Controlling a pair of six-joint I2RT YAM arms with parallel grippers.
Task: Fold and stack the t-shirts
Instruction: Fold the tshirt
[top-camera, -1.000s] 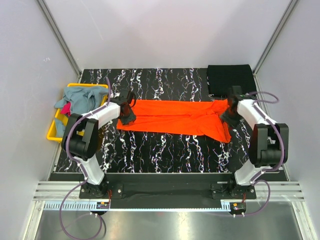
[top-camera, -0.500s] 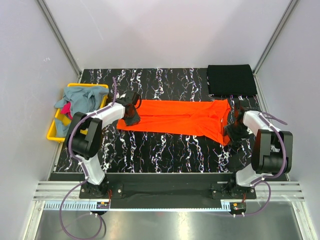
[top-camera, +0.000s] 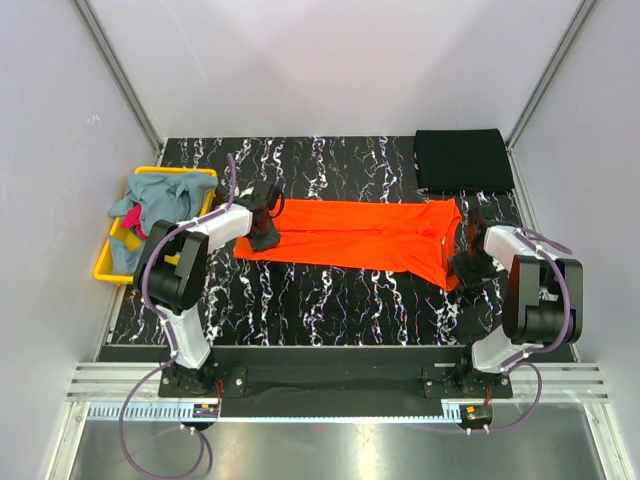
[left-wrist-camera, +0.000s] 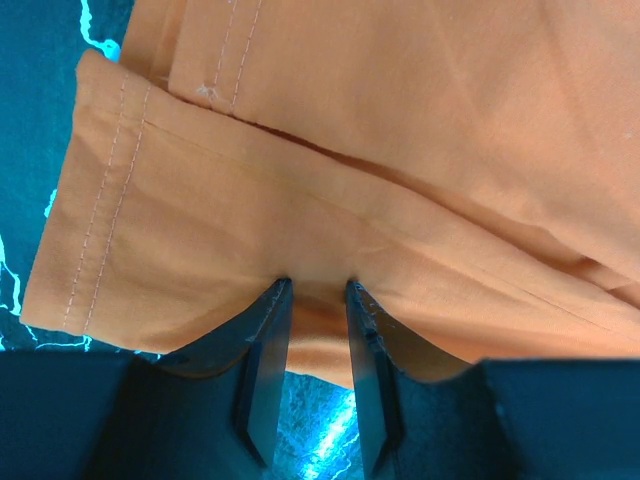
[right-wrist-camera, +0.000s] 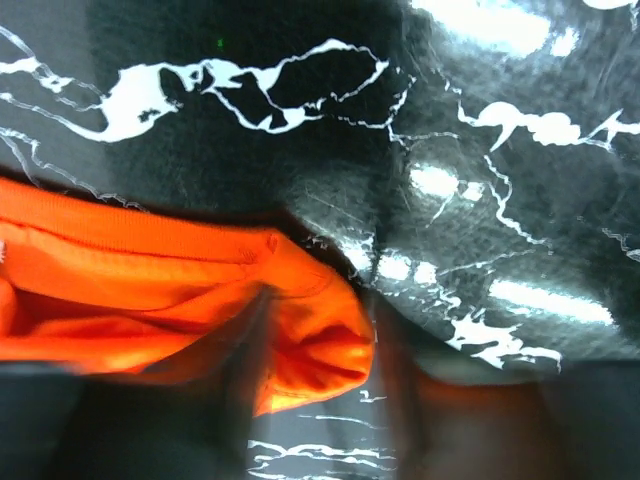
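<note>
A bright orange t-shirt (top-camera: 350, 235), folded lengthwise, lies as a long strip across the middle of the table. My left gripper (top-camera: 263, 228) is at its left end. In the left wrist view its jaws (left-wrist-camera: 316, 288) stand a little apart with the tips on the hemmed cloth (left-wrist-camera: 400, 120), not pinching it. My right gripper (top-camera: 468, 265) is at the strip's near right corner. The right wrist view is blurred; the jaws (right-wrist-camera: 322, 335) stand apart on either side of the bunched orange corner (right-wrist-camera: 120, 270). A folded black t-shirt (top-camera: 462, 160) lies at the back right.
A yellow bin (top-camera: 105, 268) sits on the table at its left edge. It holds a grey-blue t-shirt (top-camera: 165, 198) and a magenta one (top-camera: 131, 220). Grey walls close in the left, right and back. The black marbled table (top-camera: 330, 310) shows in front of the orange strip.
My right gripper has moved from the far right end of the orange shirt toward the near side, to its near right corner. The left gripper has shifted slightly right.
</note>
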